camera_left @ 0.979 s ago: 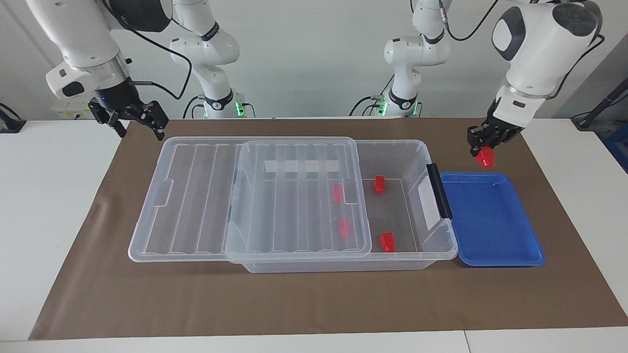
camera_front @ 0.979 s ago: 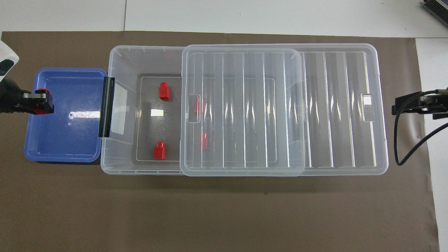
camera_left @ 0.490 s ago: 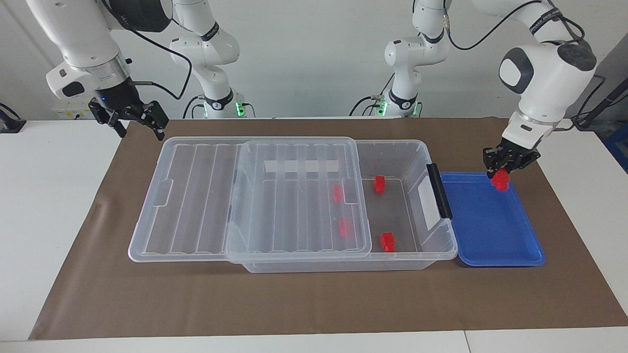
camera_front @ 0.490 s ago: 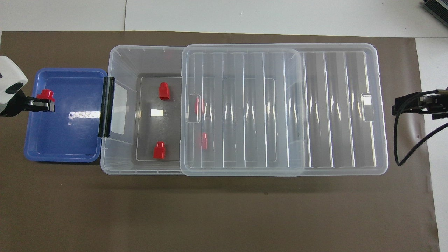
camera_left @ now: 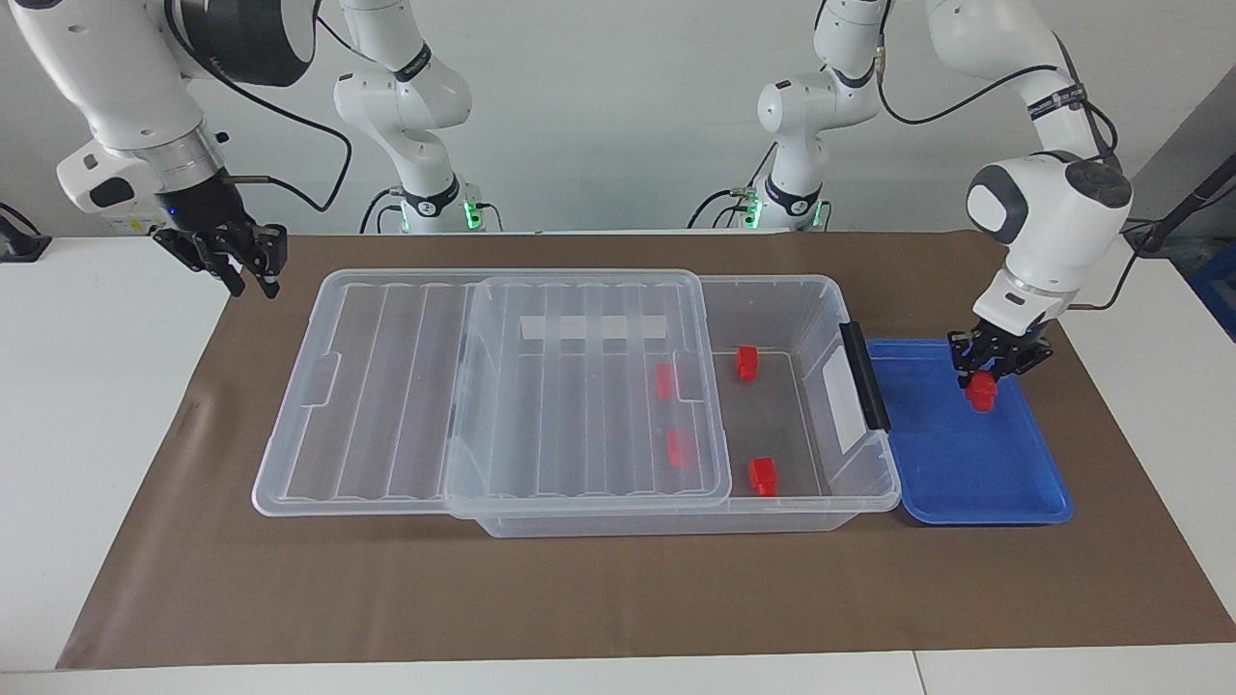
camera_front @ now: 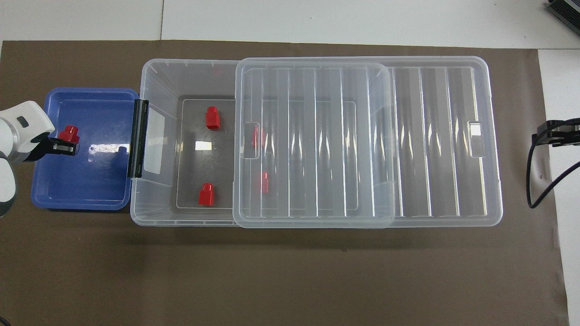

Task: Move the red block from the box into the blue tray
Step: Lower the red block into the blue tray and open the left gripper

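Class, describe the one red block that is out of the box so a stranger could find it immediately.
Find the blue tray beside the clear box, at the left arm's end of the table. Above it, the left end effector grips a red block. It is the only block over the tray; the other four lie in the box.

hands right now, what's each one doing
Left hand: shut on the red block, low over the blue tray.
Right hand: closing, holding nothing, moving over the table mat's edge.
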Motion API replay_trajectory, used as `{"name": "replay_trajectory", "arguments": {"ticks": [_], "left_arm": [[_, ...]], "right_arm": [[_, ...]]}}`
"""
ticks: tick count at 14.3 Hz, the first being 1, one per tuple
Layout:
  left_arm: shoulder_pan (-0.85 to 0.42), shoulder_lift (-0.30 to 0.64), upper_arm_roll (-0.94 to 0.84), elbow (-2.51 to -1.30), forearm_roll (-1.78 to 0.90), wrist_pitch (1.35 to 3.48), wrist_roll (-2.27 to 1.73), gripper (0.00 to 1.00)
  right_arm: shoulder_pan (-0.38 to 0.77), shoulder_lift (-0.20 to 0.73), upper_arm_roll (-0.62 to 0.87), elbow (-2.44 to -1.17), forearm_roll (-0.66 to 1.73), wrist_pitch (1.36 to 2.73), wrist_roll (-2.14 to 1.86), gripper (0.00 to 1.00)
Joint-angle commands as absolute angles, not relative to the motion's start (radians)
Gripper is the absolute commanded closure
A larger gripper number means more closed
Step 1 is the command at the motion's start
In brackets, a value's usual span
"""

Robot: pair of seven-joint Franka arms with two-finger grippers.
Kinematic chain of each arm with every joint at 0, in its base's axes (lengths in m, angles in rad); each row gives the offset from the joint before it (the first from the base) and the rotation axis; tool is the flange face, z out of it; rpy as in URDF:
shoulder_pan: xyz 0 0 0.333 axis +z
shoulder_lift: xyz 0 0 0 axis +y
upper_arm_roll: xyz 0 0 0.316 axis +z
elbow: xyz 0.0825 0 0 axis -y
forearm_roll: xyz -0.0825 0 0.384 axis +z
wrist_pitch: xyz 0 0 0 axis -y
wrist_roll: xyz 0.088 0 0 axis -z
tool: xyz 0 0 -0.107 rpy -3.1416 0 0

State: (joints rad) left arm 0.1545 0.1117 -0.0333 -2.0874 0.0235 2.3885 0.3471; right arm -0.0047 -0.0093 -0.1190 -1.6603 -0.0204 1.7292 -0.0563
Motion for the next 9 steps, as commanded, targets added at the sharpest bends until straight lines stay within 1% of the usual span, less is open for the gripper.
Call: {"name": "replay_trajectory", "arguments": {"ticks": [1,5,6,9], "left_arm": [[0.161,0.158,-0.043,-2.131,0.011,2.494,0.324,1.0],[0.166,0.192,-0.041,-2.154,0.011,2.554,0.318,1.0],[0.167,0.219,-0.041,-2.154,0.011,2.589,0.319,1.0],[0.167,0.273,-0.041,-2.203,0.011,2.733,0.319,1.0]], "right_arm": [[-0.047,0.0,-0.117,-1.719,-0.009,1.839,-0.138,1.0],[-0.087,0.095,-0.115,-1.721,0.008,1.959,-0.262,1.0],[-0.089,0.113,-0.115,-1.723,0.021,1.976,-0.279,1.0],[-0.1,0.162,-0.115,-1.723,0.118,1.983,-0.346,1.0]]}}
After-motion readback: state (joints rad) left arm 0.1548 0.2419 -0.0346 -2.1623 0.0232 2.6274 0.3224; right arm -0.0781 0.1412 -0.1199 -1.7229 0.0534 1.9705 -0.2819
